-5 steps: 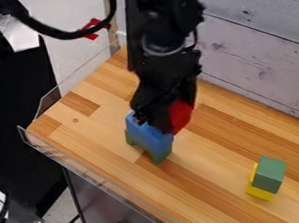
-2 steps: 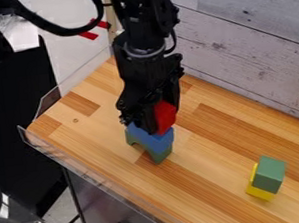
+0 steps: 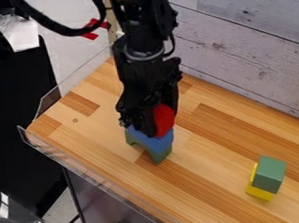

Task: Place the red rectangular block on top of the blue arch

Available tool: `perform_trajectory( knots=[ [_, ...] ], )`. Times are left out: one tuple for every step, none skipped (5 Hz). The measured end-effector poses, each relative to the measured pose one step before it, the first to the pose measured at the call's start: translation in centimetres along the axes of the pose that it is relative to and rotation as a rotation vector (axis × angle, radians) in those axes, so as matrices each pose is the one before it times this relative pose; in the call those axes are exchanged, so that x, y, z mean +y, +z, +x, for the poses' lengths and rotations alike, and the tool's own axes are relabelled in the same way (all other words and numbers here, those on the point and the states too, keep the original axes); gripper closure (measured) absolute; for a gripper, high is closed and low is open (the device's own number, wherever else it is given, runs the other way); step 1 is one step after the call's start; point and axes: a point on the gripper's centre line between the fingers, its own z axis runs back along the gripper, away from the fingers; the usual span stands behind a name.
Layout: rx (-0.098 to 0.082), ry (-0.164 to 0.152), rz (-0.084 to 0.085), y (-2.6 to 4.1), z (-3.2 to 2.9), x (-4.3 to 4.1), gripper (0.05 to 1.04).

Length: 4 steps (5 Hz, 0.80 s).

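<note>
Nearest my camera, the surface [image 3: 217, 189] is laminated wood in pale and darker strips with a smooth sheen. On it, toward the lower right, a green block [image 3: 270, 173] with crisp corners rests over a yellow block [image 3: 260, 193].

Farther in stands the blue arch [image 3: 157, 144], on top of a green arched piece [image 3: 159, 157] whose legs flank a curved notch. Both look matte and plain. The red block [image 3: 164, 118] is directly over the arch's right part, flat-faced and tilted in my view, its left side hidden by the jaws [image 3: 156, 124], which I read as pinching it. I can't tell whether its underside touches the blue.

I judge this to be the placing step: next I should center and level the block, ease it down until supported, then release gently, since a sideways nudge could topple the stack.

Behind, the wall [image 3: 252, 42] is grey-white grained boards with dark knots.
</note>
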Motion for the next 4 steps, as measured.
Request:
perform_trajectory(
  knots=[
    [-0.0002,-0.0010,0.0016,-0.222,0.041,-0.130,0.489],
    [-0.0004,0.0014,0.0079,-0.389,0.051,0.003,0.437],
    [0.0028,0.0029,0.0088,-0.160,0.007,-0.134,0.137],
    [0.0021,-0.0068,0.0185,-0.123,-0.007,-0.078,0.082]
  ],
)
